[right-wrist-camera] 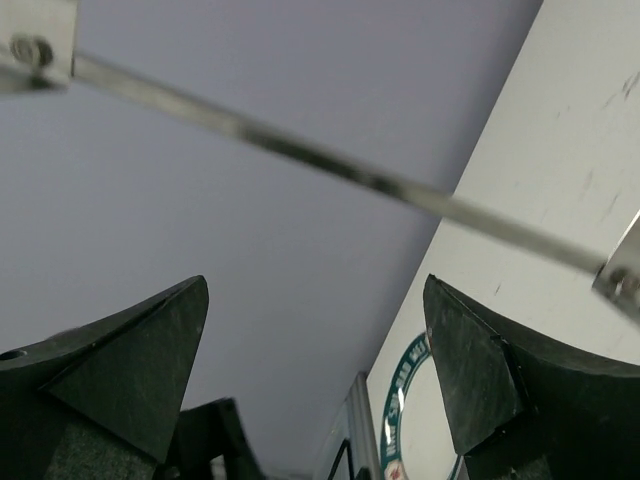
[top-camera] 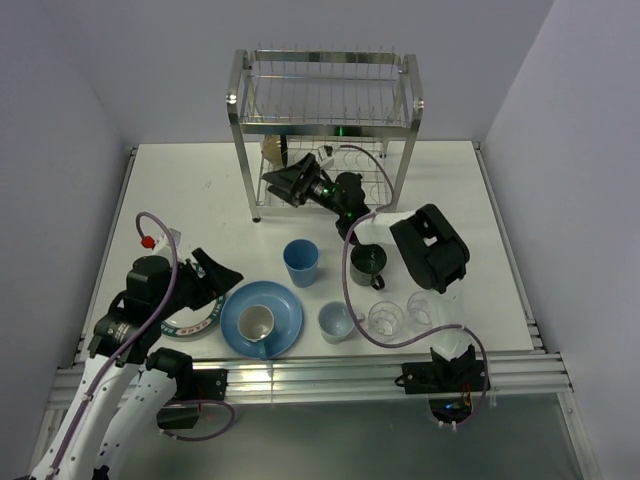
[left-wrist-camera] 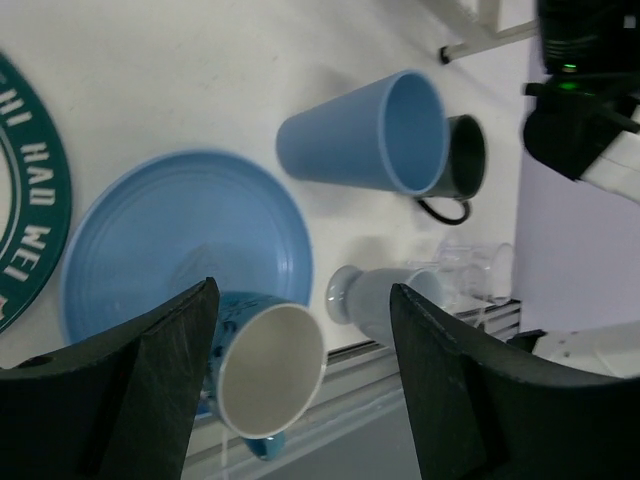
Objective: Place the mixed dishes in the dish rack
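The dish rack (top-camera: 325, 120) stands at the back. My right gripper (top-camera: 283, 182) is open and empty inside its lower tier; its wrist view (right-wrist-camera: 315, 285) shows a rack wire (right-wrist-camera: 300, 150), the wall, the table top and the edge of the green-rimmed plate. My left gripper (top-camera: 215, 268) is open and empty above the white plate with the dark green rim (top-camera: 188, 325). Between its fingers (left-wrist-camera: 302, 300) shows a cup with a cream inside (left-wrist-camera: 270, 365), which stands on the blue plate (top-camera: 285, 335). A blue tumbler (top-camera: 301, 262), a dark mug (top-camera: 368, 263), a pale blue cup (top-camera: 336, 322) and two clear glasses (top-camera: 385, 318) stand nearby. A black bowl with a tan inside shows in the rack's lower tier.
The black bowl with the tan inside sits in the rack's lower tier behind my right gripper. The right arm's black body (top-camera: 430, 248) hangs over the table right of the dark mug. Cables loop over the dishes. The table's front rail (top-camera: 320, 372) runs just below the plates.
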You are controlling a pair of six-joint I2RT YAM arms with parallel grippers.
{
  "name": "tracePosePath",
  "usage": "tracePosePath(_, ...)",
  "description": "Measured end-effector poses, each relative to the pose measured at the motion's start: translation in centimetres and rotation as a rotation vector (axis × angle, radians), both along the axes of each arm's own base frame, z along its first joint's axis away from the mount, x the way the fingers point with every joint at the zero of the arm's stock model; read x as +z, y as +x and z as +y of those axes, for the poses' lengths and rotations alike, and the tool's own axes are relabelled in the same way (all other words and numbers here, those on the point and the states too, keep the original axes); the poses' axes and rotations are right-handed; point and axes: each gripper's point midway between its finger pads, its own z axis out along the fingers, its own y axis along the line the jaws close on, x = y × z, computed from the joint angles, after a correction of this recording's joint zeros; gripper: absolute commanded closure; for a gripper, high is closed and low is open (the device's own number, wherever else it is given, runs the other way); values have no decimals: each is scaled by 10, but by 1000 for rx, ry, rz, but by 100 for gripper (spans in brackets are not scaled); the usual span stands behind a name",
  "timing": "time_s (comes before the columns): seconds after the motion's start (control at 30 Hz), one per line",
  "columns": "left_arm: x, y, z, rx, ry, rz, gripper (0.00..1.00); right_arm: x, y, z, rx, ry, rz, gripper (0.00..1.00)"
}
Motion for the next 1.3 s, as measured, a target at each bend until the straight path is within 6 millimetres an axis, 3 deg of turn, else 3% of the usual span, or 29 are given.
tracePosePath(0.13, -32, -7, 2, 0, 28, 89, 32, -9, -31, -1, 28, -16, 43, 6)
tracePosePath(0.23, -44, -10, 3, 1, 39, 136, 38, -11, -53, -2, 45, -31, 66, 7)
tracePosePath(0.53, -83, -22, -1, -23, 139, 330, 41, 26, -124, 8, 138, -10, 14, 6)
tracePosePath(0.63, -96, -29, -1, -38, 216, 407, 40, 27, -140, 15, 182, 4, 16, 6)
tracePosePath(1.03, -82, -31, 1, -34, 278, 415, 37, -17, -174, -4, 222, -6, 121, 6)
tracePosePath(1.3, -84, -38, 5, -36, 268, 402, 39, 4, -203, -6, 257, 15, 76, 6)
